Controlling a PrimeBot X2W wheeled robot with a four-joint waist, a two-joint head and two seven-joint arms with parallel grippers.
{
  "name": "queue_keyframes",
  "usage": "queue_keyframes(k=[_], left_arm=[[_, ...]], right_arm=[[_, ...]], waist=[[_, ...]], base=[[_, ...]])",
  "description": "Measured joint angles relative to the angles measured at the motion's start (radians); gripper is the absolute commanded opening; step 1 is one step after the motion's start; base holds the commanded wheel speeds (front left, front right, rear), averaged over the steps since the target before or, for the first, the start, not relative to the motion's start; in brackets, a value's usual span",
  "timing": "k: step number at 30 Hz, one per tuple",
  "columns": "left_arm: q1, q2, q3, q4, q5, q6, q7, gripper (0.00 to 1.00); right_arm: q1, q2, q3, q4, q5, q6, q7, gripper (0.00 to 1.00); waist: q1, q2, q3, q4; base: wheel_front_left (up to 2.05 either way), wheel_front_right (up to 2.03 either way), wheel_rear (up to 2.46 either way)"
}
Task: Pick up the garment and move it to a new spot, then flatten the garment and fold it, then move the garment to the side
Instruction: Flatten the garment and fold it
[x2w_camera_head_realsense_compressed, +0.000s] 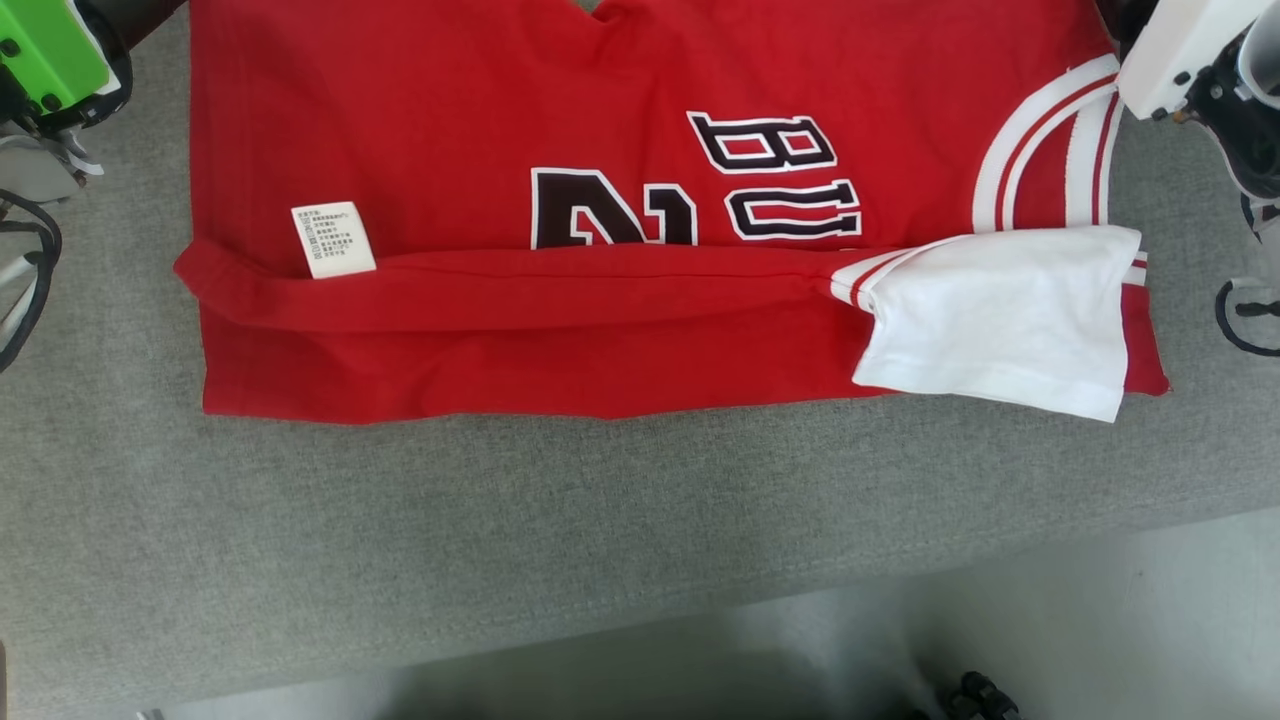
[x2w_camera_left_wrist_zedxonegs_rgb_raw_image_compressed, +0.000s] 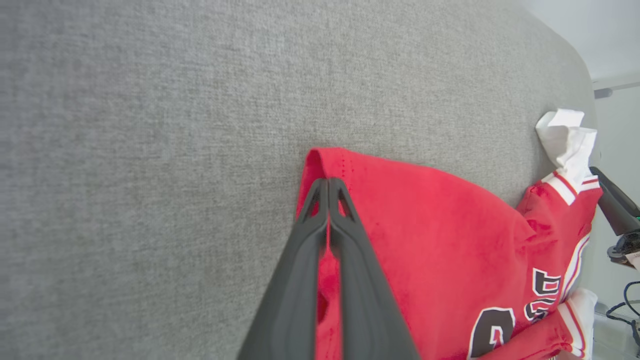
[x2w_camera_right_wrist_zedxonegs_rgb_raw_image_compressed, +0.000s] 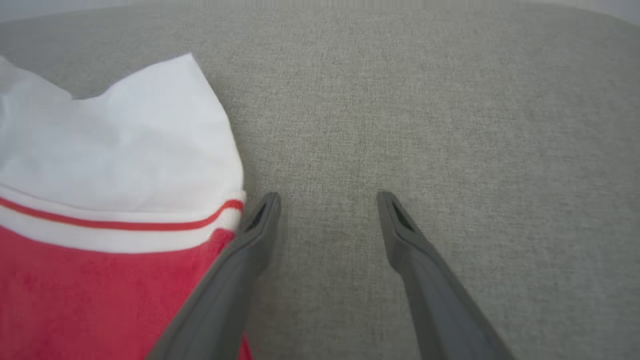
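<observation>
My left gripper (x2w_camera_left_wrist_zedxonegs_rgb_raw_image_compressed: 328, 186) pinches the red shirt (x2w_camera_left_wrist_zedxonegs_rgb_raw_image_compressed: 425, 225) by its corner; my right gripper (x2w_camera_right_wrist_zedxonegs_rgb_raw_image_compressed: 327, 200) stands apart, the white sleeve (x2w_camera_right_wrist_zedxonegs_rgb_raw_image_compressed: 125, 145) just beside it.

Black, white-edged letters "B" and "U" (x2w_camera_head_realsense_compressed: 780, 175) stand on the chest of a red garment (x2w_camera_head_realsense_compressed: 450, 120), the rest of the word lost under a fold. Next to them is a large black numeral (x2w_camera_head_realsense_compressed: 610, 210), also cut off by the fold and not readable for sure. A white care label (x2w_camera_head_realsense_compressed: 333, 240) near the hem carries lines of print too small to make out. In the left wrist view, letters (x2w_camera_left_wrist_zedxonegs_rgb_raw_image_compressed: 545, 295) and numeral (x2w_camera_left_wrist_zedxonegs_rgb_raw_image_compressed: 492, 330) lie well to the right of the left gripper (x2w_camera_left_wrist_zedxonegs_rgb_raw_image_compressed: 328, 182) fingertips.
</observation>
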Motion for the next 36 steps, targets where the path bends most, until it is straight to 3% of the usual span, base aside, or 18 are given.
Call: queue_keyframes(k=[17,26,36], left_arm=[[0.011,0.001,0.001,0.047,0.000,-0.026,-0.025,0.00],[0.013,0.011,0.005,0.049,0.000,-0.026,-0.032,0.00],[0.014,0.008,-0.004,0.050,0.001,-0.027,-0.031,0.00]], right_arm=[[-0.027,0.039,0.111,-0.029,0.006,0.000,-0.001,1.00],[-0.067,0.006,0.069,-0.032,0.031,0.001,-0.019,1.00],[-0.044,0.030,0.130,-0.024,0.058,0.002,-0.009,1.00]], waist=[[0.0000,0.0000,-0.038,-0.015],[0.0000,0.0000,-0.044,-0.036],[0.0000,0.0000,-0.030,-0.032]], base=[[0.00,0.00,0.00],[0.00,0.00,0.00],[0.00,0.00,0.00]])
